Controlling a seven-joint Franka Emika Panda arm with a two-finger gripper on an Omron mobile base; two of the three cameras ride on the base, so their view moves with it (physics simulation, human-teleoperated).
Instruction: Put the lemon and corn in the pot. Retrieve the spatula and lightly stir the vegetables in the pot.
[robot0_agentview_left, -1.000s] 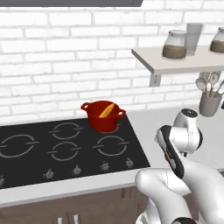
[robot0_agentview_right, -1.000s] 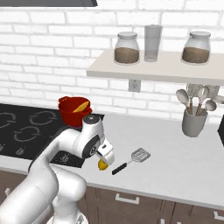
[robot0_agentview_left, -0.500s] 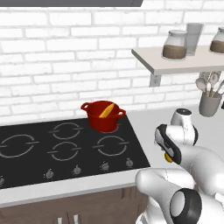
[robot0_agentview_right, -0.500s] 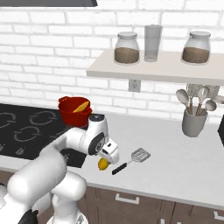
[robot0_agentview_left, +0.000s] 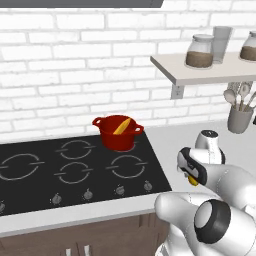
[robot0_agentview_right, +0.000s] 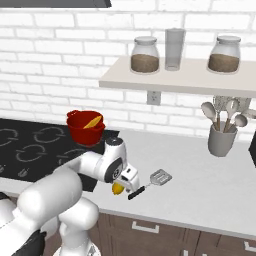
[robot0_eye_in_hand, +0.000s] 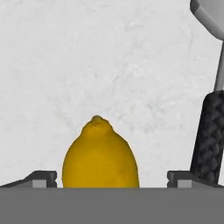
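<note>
Item: lemon (robot0_eye_in_hand: 100, 153), yellow, lying on the pale counter (robot0_agentview_right: 210, 175) near its front edge, directly between the spread tips of the gripper (robot0_eye_in_hand: 112, 178). Tool state: jaws wide apart, one tip on each side of the fruit, nothing clamped; whether either tip touches the rind cannot be told. Adjacent item: spatula (robot0_agentview_right: 150, 182), black handle and silver slotted head, just to the right of the lemon in the right base view; in the hand view its textured handle stands close beside one fingertip. Corn (robot0_agentview_left: 121, 126): already resting tilted inside the red pot (robot0_agentview_left: 118, 134), which sits at the far right of the black cooktop (robot0_agentview_left: 75, 167), well apart from the lemon. Risks, as judged: the lemon is round and smooth, so a closing pinch off its widest part may squirt it along the counter or over the front edge; the fingertip nearest the spatula handle may catch or nudge it while closing, shifting the tool needed for stirring; a weak hold could drop the fruit on the way across to the pot. Arm pose: folded low and forward over the counter, wrist bent downward, hand pointing steeply at the surface with the lemon beneath it.
</note>
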